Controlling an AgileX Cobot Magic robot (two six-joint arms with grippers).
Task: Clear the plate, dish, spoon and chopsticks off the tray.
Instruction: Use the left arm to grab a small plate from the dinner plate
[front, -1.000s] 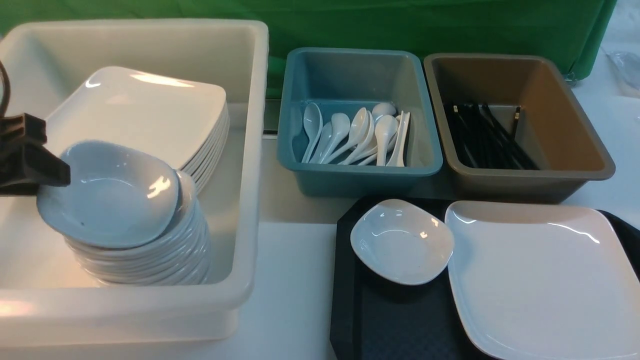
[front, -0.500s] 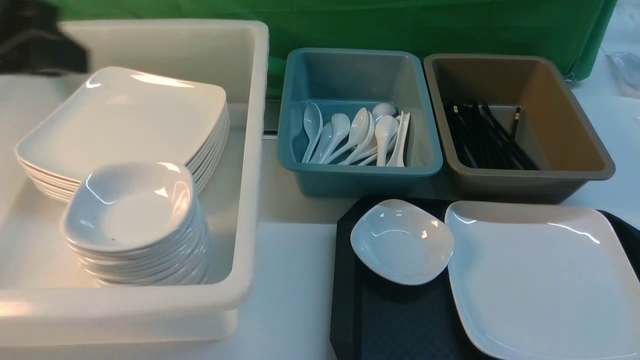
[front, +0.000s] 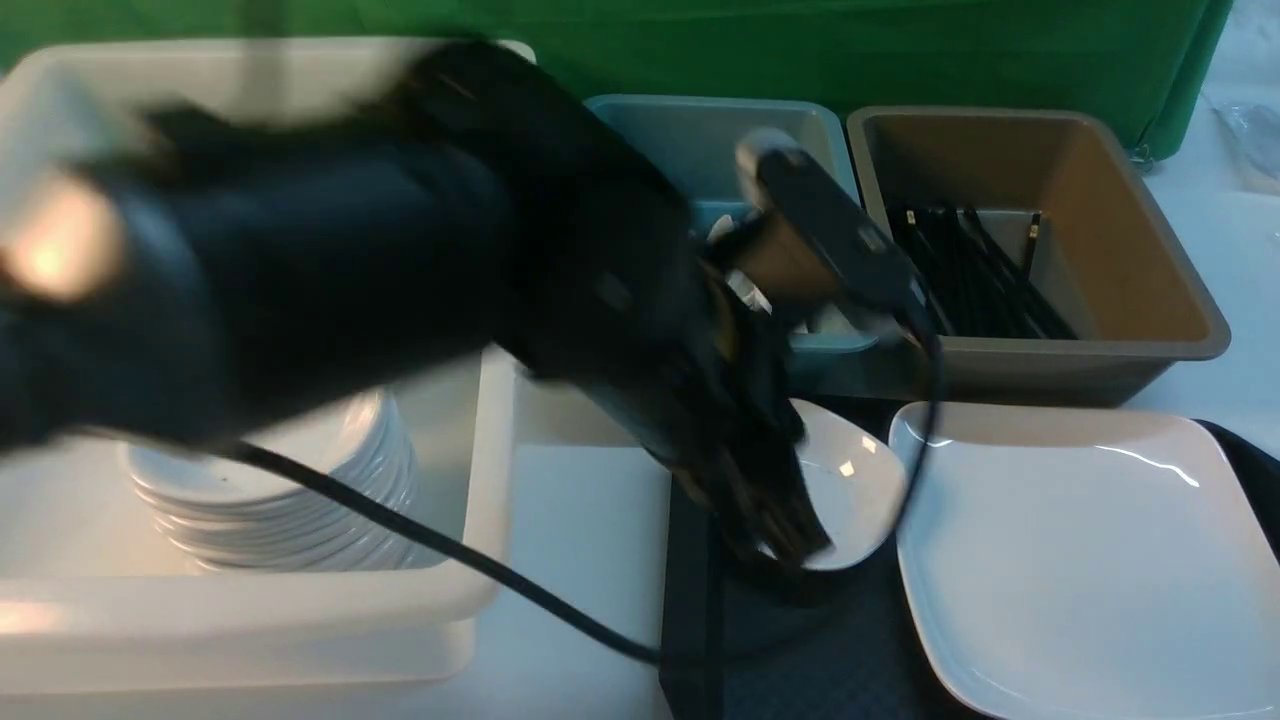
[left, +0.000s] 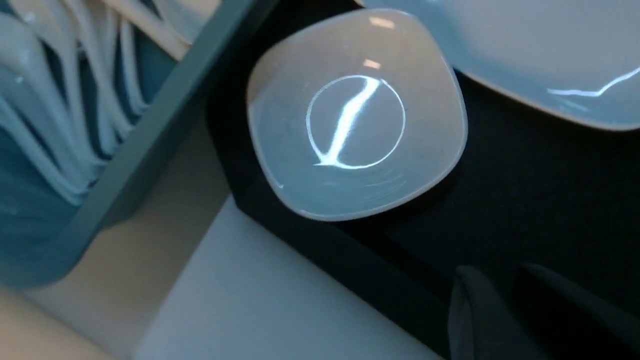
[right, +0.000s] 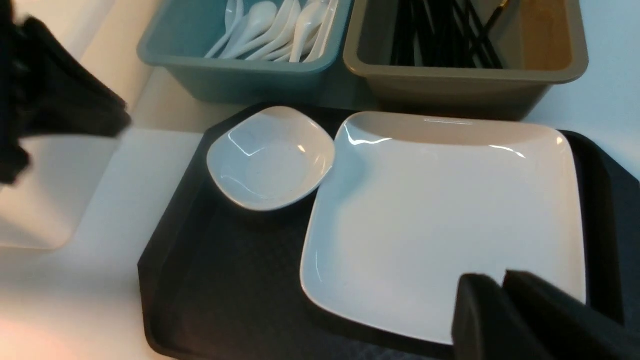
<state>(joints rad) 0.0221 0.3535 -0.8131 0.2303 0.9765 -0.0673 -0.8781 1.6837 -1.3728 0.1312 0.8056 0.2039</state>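
Black tray (right: 170, 280) carries two pieces: one dish (right: 270, 157) in its far-left corner and one plate (right: 445, 220) filling the right side, the two just beside each other. Bare tray floor lies open on the near side of the dish, and a strip of bare table (front: 585, 500) separates the tray's left rim from the white bin (front: 490, 470), where a stack of plates and a stack of dishes (front: 290, 510) stand. Two tubs sit close behind the far rim: a blue tub (right: 235, 70) with spoons (right: 280, 35) and a brown tub (right: 450, 82) with chopsticks (right: 435, 35). The left gripper (left: 500, 272) hangs over that open floor, near the dish but apart from it, jaws drawn close and empty. The right gripper (right: 500, 280) — jaws pressed together, holding nothing — shows over the plate's near edge.
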